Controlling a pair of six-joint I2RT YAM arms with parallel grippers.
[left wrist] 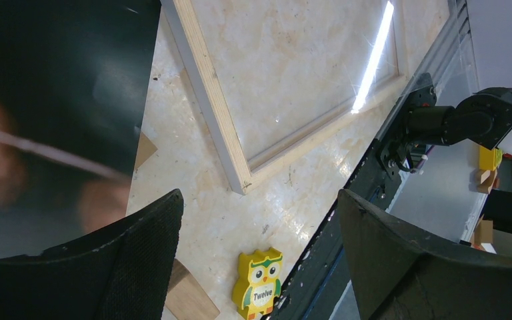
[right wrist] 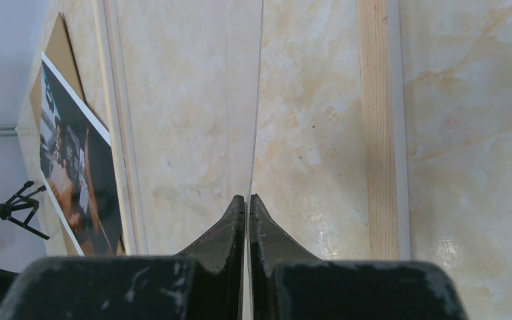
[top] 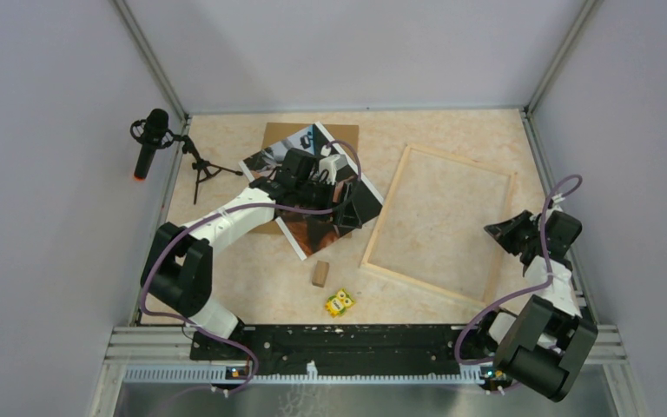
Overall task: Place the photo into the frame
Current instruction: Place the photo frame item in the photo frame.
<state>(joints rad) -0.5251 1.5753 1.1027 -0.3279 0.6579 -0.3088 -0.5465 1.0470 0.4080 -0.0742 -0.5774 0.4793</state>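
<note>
From above, the photo [top: 308,236] lies skewed on a brown board [top: 280,135], its long axis running far-left to near-right. The frame [top: 380,228] lies flat to its right, long sides running near-to-far.

Left wrist: the left gripper [left wrist: 260,200] gapes wide beside the print's edge.

Right wrist: the right gripper [right wrist: 248,198] is pinched together above the frame's inside.

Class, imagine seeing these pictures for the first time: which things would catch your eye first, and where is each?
The large pale wooden frame lies to the right, the shut right gripper beside its right edge. Left of it, the open left gripper is poised over the dark photo, askew on a brown board. A yellow owl block sits at the front, between the two.
</note>
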